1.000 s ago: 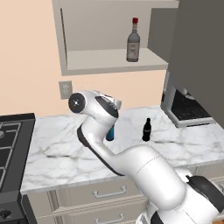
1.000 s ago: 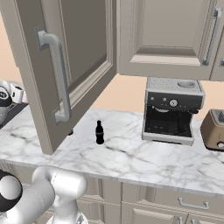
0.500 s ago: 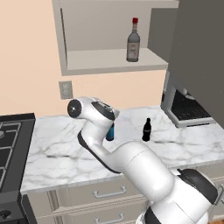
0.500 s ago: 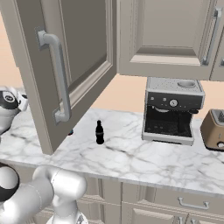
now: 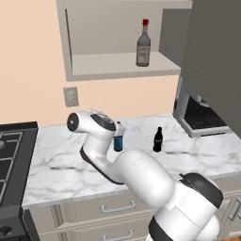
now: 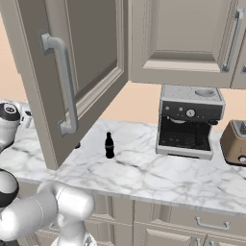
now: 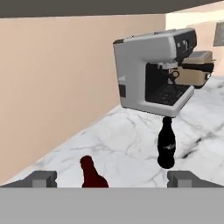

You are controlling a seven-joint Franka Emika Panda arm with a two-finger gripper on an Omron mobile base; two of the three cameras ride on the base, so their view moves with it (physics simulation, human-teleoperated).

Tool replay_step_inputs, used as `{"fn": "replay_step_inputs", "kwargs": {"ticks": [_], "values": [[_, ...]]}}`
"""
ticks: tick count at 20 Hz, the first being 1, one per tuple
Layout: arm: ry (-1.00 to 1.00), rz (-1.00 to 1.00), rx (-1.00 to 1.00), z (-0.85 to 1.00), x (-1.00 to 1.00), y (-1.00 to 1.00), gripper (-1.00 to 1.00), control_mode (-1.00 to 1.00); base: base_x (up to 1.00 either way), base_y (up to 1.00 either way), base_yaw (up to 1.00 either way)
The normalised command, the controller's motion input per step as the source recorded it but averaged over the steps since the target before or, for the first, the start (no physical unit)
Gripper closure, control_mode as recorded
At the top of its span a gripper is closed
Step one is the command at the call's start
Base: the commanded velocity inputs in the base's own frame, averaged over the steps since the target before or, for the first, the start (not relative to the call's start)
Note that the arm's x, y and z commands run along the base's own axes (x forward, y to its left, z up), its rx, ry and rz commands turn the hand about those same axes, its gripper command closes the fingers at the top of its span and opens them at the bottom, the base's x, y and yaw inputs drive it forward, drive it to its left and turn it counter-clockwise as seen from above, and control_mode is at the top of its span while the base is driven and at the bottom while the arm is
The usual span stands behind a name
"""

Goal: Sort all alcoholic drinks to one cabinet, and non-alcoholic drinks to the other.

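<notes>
Take the silver-and-black espresso machine [image 6: 191, 120] as your landmark on the white marbled tabletop [image 6: 158, 173]. To its left, well apart, stands the small black cola bottle, upright on the tabletop. In the hand view the tool [image 7: 112, 178] has its two dark tips spread wide with nothing between them but the neck of a dark brown-red bottle [image 7: 91, 173] rising there — not gripped.

Up left of the machine you have the open beige-grey wall cabinet [image 5: 113, 70]; on its pale shelf stands one clear-grey glass bottle with a red cap and pale label [image 5: 143, 44], upright near the right end. A short container with a blue body [image 5: 118, 140] stands on the tabletop left of the cola bottle — partly behind the arm.
</notes>
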Motion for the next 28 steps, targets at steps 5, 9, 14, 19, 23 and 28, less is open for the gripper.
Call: {"fn": "replay_step_inputs", "kwargs": {"ticks": [5, 9, 14, 19, 23, 28], "values": [[0.08, -0.15, 0.0, -0.25, 0.26, 0.0, -1.0, -1.0, 0.0, 0.0, 0.0], [0.12, -0.12, 0.0, -0.29, 0.27, 0.0, -1.0, -1.0, 0.0, 0.0, 0.0], [0.09, -0.09, -0.02, -0.31, 0.2, 0.0, -1.0, -1.0, 0.0, 0.0, 0.0], [0.05, -0.08, -0.07, -0.33, 0.16, 0.0, -1.0, -1.0, 0.0, 0.0, 0.0], [0.01, -0.06, -0.1, -0.3, 0.18, 0.0, -1.0, -1.0, 0.0, 0.0, 0.0], [0.0, -0.01, -0.05, -0.15, 0.12, 0.0, -1.0, -1.0, 0.0, 0.0, 0.0]]}}
